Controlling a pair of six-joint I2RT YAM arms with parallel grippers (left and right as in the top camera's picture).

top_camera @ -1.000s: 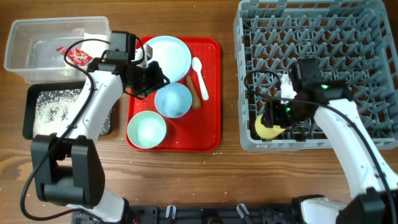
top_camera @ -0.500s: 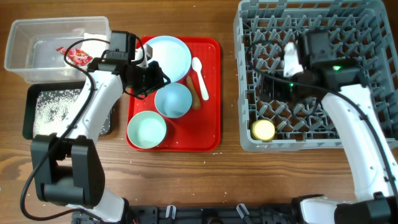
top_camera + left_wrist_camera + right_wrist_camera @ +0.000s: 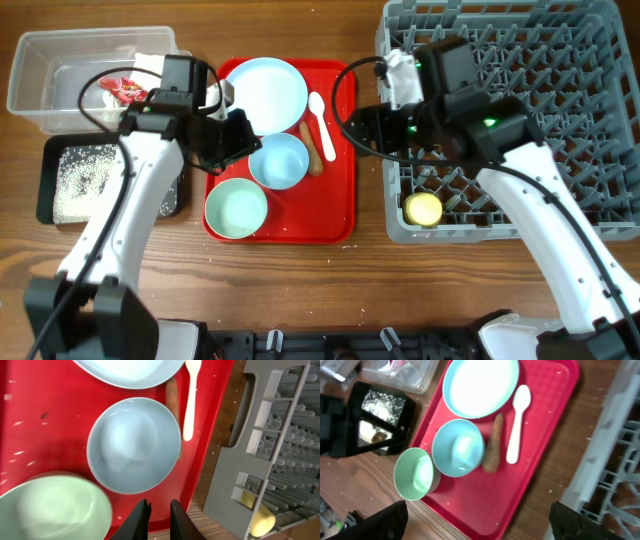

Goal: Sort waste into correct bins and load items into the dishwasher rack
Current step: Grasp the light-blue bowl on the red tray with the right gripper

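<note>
The flat red tray (image 3: pixel 335 205) holds a pale blue plate (image 3: pixel 268 92), a blue-white bowl (image 3: pixel 278 161), a mint green bowl (image 3: pixel 236 208), a white spoon (image 3: pixel 321 125) and a brown carrot-shaped stick (image 3: pixel 312 150). My left gripper (image 3: pixel 240 135) hovers over the tray beside the blue-white bowl (image 3: pixel 132 445); its fingers (image 3: pixel 160 520) are slightly open and empty. My right gripper (image 3: pixel 365 125) is wide open and empty (image 3: pixel 480 525), above the gap between tray and grey rack (image 3: pixel 560 60). The yellow cup (image 3: pixel 423 208) lies in the rack's front-left corner.
A clear tub (image 3: pixel 40 95) at the back left holds a red wrapper (image 3: pixel 125 90) and a white napkin (image 3: pixel 150 62). A black tray (image 3: pixel 48 190) in front of it holds rice grains. Stray grains lie on the wood around the red tray.
My right gripper let go of the yellow cup in the rack, rose, and swung left to the rack's left edge. My left arm shifted slightly over the tray.
</note>
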